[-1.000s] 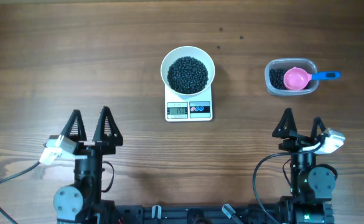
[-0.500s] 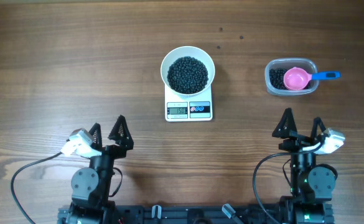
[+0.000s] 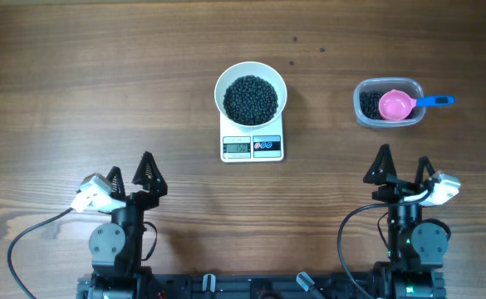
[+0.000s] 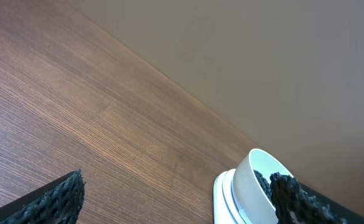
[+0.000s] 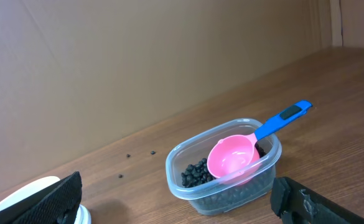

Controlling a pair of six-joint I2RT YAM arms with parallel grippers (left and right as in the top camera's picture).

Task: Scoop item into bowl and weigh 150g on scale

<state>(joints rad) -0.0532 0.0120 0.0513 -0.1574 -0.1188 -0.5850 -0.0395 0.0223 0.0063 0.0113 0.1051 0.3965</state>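
Note:
The white bowl [image 3: 220, 90] stands on the small white scale [image 3: 252, 148] at the table's middle, heaped with the black beans, the item [image 3: 251, 100]. Both grippers hang back near the front edge, well short of the scale. My left gripper [image 3: 130, 166] is open and empty, angled slightly toward the right. My right gripper [image 3: 404, 158] is open and empty too. The left wrist view catches the bowl [image 4: 253, 190] on the scale [image 4: 222, 202] beside the right finger, with bare table between the open fingers of the left gripper [image 4: 177, 183]. In the right wrist view the right gripper [image 5: 175, 196] frames the tub.
A clear plastic tub [image 3: 367, 112] at the right holds more black beans and a pink scoop [image 3: 395, 105] with a blue handle [image 3: 435, 101]. In the right wrist view it is the tub [image 5: 188, 180] with the scoop [image 5: 233, 157]. Three loose beans [image 5: 129, 157] lie behind it.
My left gripper has come down lower over the table and turned, first right then partly back. The right gripper, bowl, scale and tub have not moved.

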